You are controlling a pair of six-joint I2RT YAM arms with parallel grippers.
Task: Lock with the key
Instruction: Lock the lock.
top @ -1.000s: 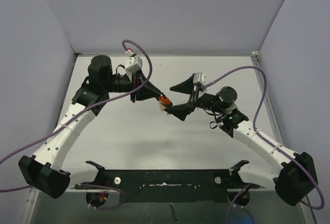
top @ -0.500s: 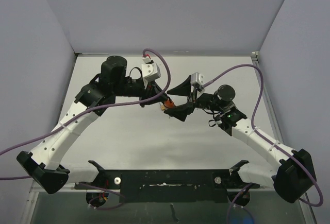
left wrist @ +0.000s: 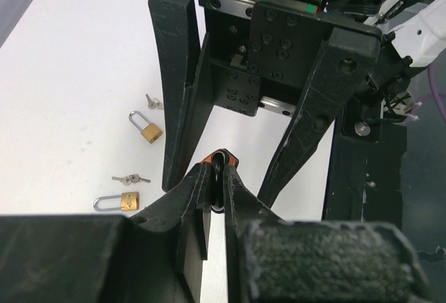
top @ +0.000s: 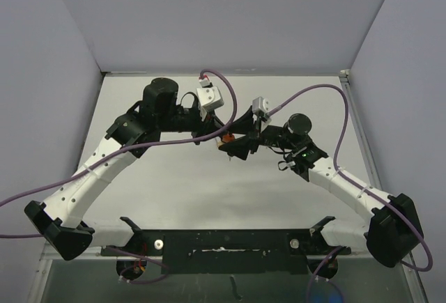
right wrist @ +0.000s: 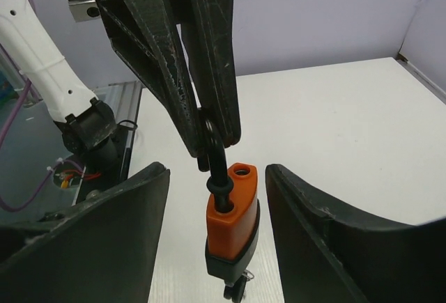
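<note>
An orange padlock with a black base [right wrist: 232, 216] hangs in the air from its black shackle [right wrist: 214, 160]. My left gripper [right wrist: 212, 132] is shut on that shackle from above. A small key [right wrist: 237, 290] sticks out of the lock's underside. My right gripper [right wrist: 217, 171] is open, one finger on each side of the lock body, not touching it. In the top view the padlock [top: 224, 138] hangs at mid-table between the left gripper [top: 220, 134] and the right gripper [top: 233, 138]. In the left wrist view only the padlock's orange top [left wrist: 221, 155] shows past the left gripper [left wrist: 219, 169].
Two small brass padlocks [left wrist: 148, 130] [left wrist: 125, 201] lie on the white table, each with loose keys beside it [left wrist: 153, 101] [left wrist: 131, 178]. A black bar [top: 223, 240] runs along the near edge. Grey walls close in the table's other three sides.
My left arm has swung its wrist to the right while still holding the padlock. My right gripper has moved left, so its open fingers now flank the lock body.
</note>
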